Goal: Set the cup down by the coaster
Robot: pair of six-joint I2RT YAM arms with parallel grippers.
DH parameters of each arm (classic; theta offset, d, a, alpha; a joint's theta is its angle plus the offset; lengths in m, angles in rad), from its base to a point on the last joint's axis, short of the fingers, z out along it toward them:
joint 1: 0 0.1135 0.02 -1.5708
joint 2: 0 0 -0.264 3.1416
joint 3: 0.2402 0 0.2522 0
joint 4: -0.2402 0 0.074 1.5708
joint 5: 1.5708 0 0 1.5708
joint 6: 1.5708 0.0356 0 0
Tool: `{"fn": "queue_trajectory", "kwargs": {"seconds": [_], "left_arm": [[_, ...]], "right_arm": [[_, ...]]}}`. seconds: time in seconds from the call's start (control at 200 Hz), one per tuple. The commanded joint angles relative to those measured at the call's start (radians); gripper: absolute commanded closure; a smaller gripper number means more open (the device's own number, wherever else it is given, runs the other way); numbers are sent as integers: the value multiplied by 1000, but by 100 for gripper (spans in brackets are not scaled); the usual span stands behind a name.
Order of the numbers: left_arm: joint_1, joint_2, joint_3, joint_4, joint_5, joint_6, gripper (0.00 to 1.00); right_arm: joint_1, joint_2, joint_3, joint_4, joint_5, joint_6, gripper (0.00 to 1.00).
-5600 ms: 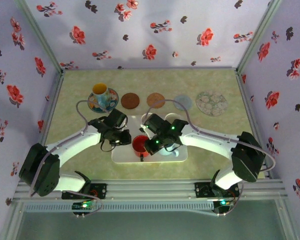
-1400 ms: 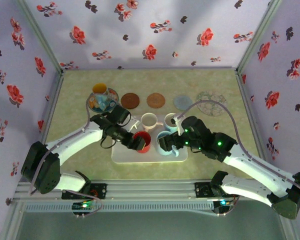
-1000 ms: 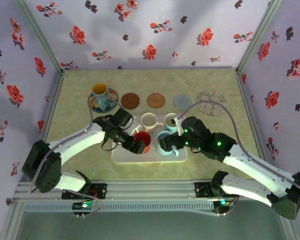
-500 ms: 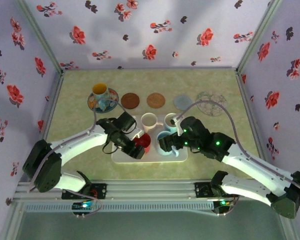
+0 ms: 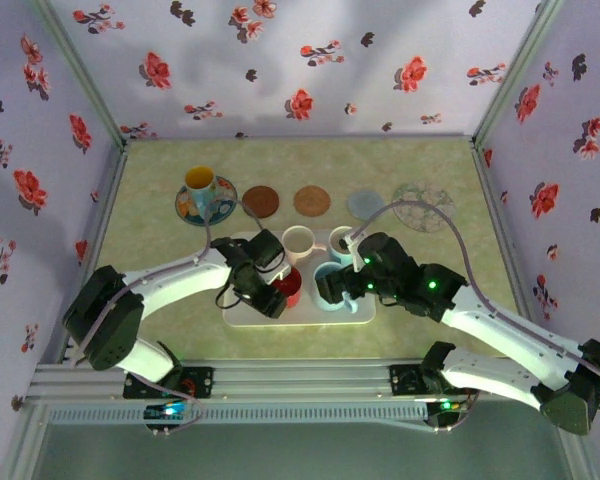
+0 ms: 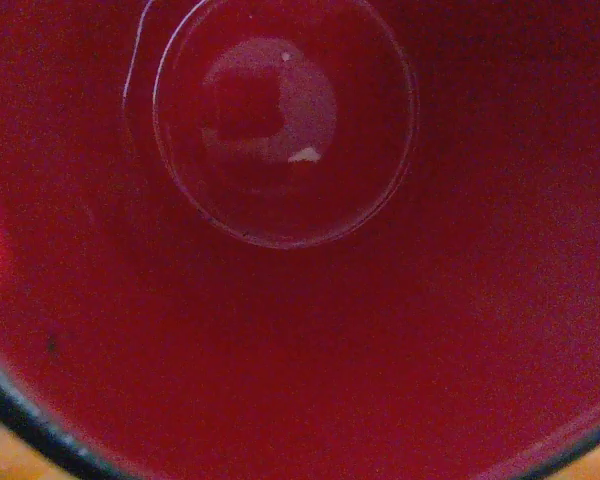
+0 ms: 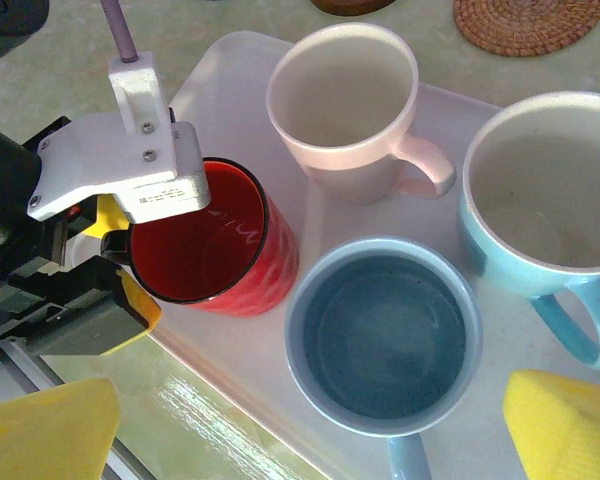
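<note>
A red cup [image 5: 289,282] stands on the left of the white tray [image 5: 298,312]. Its red inside [image 6: 280,130] is all I see from the left wrist. My left gripper [image 5: 268,295] is at the cup's left side, with its yellow pads [image 7: 140,300] apart beside the rim of the red cup [image 7: 205,240]. I cannot see whether they press on anything. My right gripper [image 7: 305,430] stands open above a grey-blue cup [image 7: 385,335]. Two brown coasters [image 5: 260,201] [image 5: 311,200], a blue one [image 5: 365,205] and a patterned one [image 5: 423,206] lie in a row behind the tray.
A pale pink cup [image 7: 345,95] and a light blue cup [image 7: 545,190] fill the tray's back half. A yellow-and-blue cup [image 5: 201,185] sits on a patterned saucer at the back left. Flowered walls close in three sides.
My left gripper has slid right and down onto the red cup, and its jaws have widened. The right arm has risen and moved right, and its gripper has opened.
</note>
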Motion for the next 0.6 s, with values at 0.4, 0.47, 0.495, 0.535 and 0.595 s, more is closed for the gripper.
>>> {"fn": "queue_trajectory", "kwargs": {"seconds": [0.4,0.47,0.495,0.535,0.595], "left_arm": [[-19,10,34,-6,-29,-18,55],[-21,4,35,-7,-29,-21,55],[-21,3,35,-8,-29,-22,55],[-22,-4,34,-8,-29,-22,54],[-23,-13,35,-14,-25,-22,50]], "right_arm": [[-7,-26,-15,-7,22,7,1],[-6,-30,-19,-10,24,8,0],[-7,-30,-19,-10,24,9,1],[-7,-31,-20,-11,23,9,1],[-6,-31,-20,-11,25,11,1]]}}
